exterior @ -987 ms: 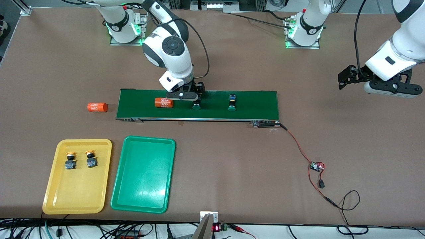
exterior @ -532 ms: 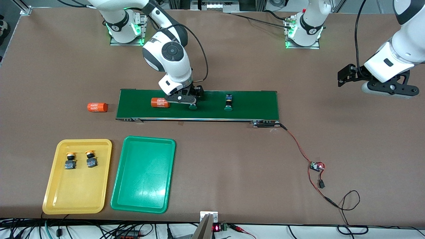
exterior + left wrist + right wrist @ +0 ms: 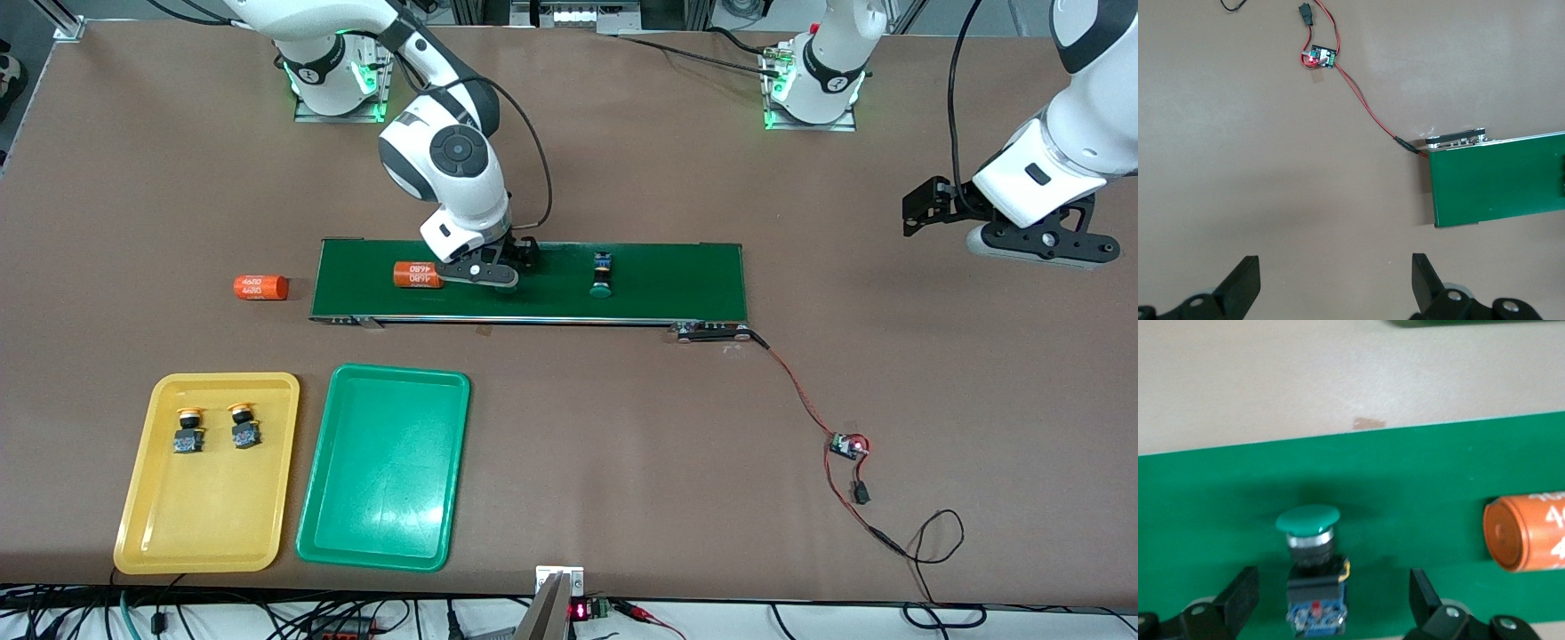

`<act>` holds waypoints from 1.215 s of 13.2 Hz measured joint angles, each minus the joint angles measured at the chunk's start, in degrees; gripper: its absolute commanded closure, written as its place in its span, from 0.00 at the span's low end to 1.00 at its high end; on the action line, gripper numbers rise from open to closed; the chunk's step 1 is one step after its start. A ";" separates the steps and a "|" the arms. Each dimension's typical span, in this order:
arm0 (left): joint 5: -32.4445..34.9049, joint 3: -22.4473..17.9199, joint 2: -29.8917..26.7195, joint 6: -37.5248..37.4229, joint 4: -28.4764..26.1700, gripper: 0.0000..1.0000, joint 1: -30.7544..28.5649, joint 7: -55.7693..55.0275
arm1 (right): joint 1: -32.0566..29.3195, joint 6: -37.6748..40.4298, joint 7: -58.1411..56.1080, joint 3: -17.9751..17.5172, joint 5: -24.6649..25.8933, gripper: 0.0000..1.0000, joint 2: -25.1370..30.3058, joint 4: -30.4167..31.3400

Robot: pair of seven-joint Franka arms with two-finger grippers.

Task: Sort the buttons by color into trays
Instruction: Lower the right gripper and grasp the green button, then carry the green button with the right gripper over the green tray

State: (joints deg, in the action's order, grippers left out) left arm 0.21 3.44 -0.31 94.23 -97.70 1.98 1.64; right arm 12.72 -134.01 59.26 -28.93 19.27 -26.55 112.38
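Front view: halfway there! Two yellow-capped buttons are lying in the yellow tray; the green tray, at its three o'clock, is waiting with nothing in it. One green button is sitting on the conveyor belt; the right claw is hanging over another beside an orange cylinder reading "4680".

Left wrist view: the left claw is waiting, wide, over bare desk.

Right wrist view: fingers wide, flanking the green-capped button, nothing gripped.
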 measured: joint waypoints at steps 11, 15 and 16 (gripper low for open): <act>0.00 -0.48 0.20 0.06 0.04 0.00 -0.27 -0.14 | 0.33 -1.77 -0.05 2.66 1.29 1.00 -1.99 -1.75; 0.00 -0.53 0.25 1.11 0.10 0.00 -0.28 -0.14 | 0.32 -1.35 -0.08 3.28 1.31 1.00 -1.99 -2.82; 0.00 -0.53 0.27 2.19 0.21 0.00 -0.28 -0.14 | 0.32 -0.29 -0.14 3.48 1.37 1.00 -1.96 -3.55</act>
State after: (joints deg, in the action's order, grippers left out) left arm 0.22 2.91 -0.04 96.42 -97.50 1.71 1.50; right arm 13.05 -134.30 59.12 -25.45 20.64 -28.50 108.83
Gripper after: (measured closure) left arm 0.000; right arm 0.608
